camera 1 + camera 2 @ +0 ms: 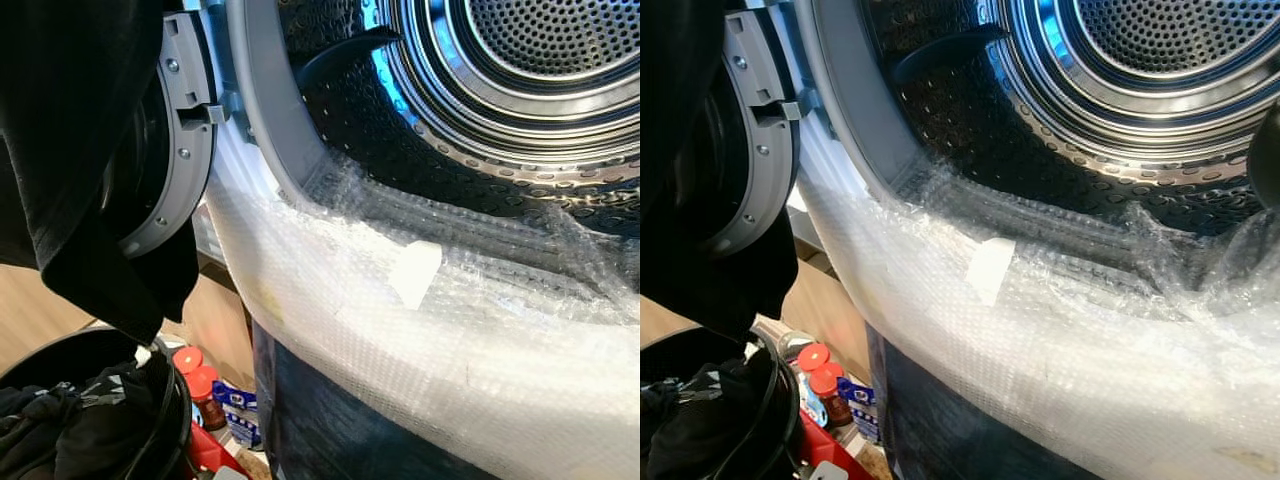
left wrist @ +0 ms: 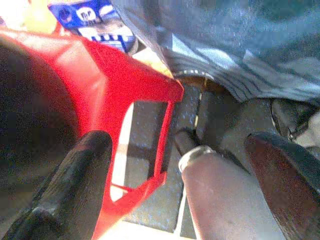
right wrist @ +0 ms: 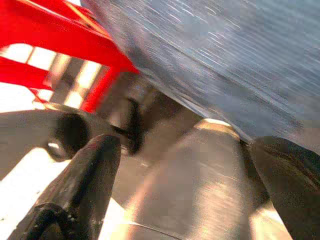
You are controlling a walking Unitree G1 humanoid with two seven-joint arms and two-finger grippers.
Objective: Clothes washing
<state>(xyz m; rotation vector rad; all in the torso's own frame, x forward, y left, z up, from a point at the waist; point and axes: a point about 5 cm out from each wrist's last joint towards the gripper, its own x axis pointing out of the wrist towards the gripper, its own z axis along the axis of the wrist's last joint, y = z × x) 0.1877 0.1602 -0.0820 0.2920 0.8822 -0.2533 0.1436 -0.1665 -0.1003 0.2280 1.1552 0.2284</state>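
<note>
At your far left a black garment [image 1: 70, 150] hangs in front of the camera, draped over the edge of the open washer door [image 1: 175, 150]; what holds it up you cannot tell. Below it sits a dark basket [image 1: 165, 400] with more dark clothes [image 1: 50, 430] inside, and just beside that 2 red-capped bottles [image 1: 195, 372] stand near a red stool [image 2: 125, 95]. Moving right, bubble wrap [image 1: 420, 330] covers the washer's lower rim, with a white tape patch [image 1: 415, 272] on it, and the perforated drum [image 1: 520, 80] looks empty. The left claw [image 2: 185, 180] hangs low by the stool, fingers spread and grasping nothing; the right claw [image 3: 190, 185] is likewise spread and empty. You appear to be at the loading step: next, bring a claw up to the garment, clench on it, and carry it over the wrap into the drum.
</note>
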